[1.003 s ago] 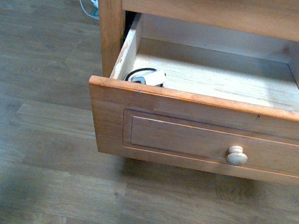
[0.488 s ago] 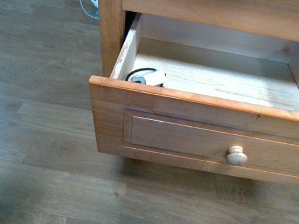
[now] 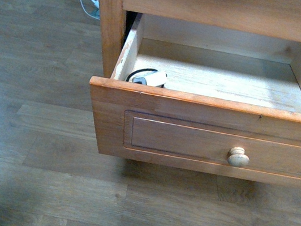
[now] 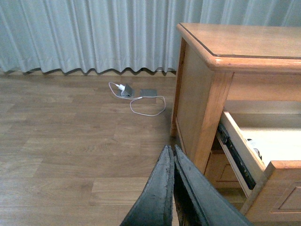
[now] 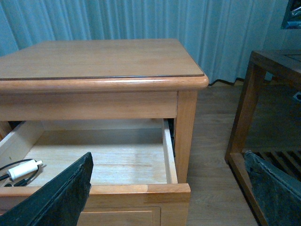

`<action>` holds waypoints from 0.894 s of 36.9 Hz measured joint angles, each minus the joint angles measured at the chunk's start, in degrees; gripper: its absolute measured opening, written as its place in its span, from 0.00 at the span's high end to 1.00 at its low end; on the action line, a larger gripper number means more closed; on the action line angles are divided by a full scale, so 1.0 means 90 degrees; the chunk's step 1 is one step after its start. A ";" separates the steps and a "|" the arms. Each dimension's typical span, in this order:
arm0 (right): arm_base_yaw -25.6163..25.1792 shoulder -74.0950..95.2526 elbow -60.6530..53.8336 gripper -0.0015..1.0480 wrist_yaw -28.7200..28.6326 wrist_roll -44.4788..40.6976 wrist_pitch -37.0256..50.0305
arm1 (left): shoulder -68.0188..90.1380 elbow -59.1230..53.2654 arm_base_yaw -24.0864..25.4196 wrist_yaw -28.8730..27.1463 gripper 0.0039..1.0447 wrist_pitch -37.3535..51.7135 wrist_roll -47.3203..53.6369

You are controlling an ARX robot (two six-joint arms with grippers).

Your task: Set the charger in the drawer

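Front view: charger (image 3: 151,79) lies inside the open drawer (image 3: 209,101), in its front left corner. Your left gripper (image 4: 173,155) has its jaws pressed together, empty; your right gripper (image 5: 168,160) gapes wide, holding nothing.

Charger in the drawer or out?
In. The charger lies on the pale floor of the open drawer, near its front left corner.

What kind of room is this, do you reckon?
Likely a bedroom or living room at home: a wooden bedside cabinet with its drawer open, long pale curtains, and wood-plank flooring.
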 joint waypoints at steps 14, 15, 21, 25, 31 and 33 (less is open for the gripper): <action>0.0724 0.1552 0.0461 0.09 -0.0228 0.0102 -0.0993 | -0.0010 0.0000 0.0000 0.0002 0.41 -0.0002 -0.0005; 0.0845 0.1858 0.0578 0.09 -0.0202 0.0083 -0.1069 | -0.0010 0.0000 0.0000 0.0000 0.36 -0.0002 -0.0005; 0.1664 0.3917 0.1256 0.09 -0.0508 0.0260 -0.1120 | -0.0010 0.0000 0.0000 0.0000 0.04 -0.0002 0.0002; 0.1877 0.4889 0.1518 0.09 -0.0568 0.0427 -0.0702 | -0.0010 0.0000 0.0000 0.0000 0.06 -0.0002 -0.0002; 0.2161 0.6249 0.1851 0.09 -0.0364 0.0580 0.0007 | -0.0010 0.0000 0.0000 0.0000 0.06 -0.0002 0.0000; 0.2254 0.6642 0.1987 0.09 -0.0350 0.0634 0.0194 | -0.0010 0.0000 0.0000 0.0000 0.06 -0.0002 -0.0002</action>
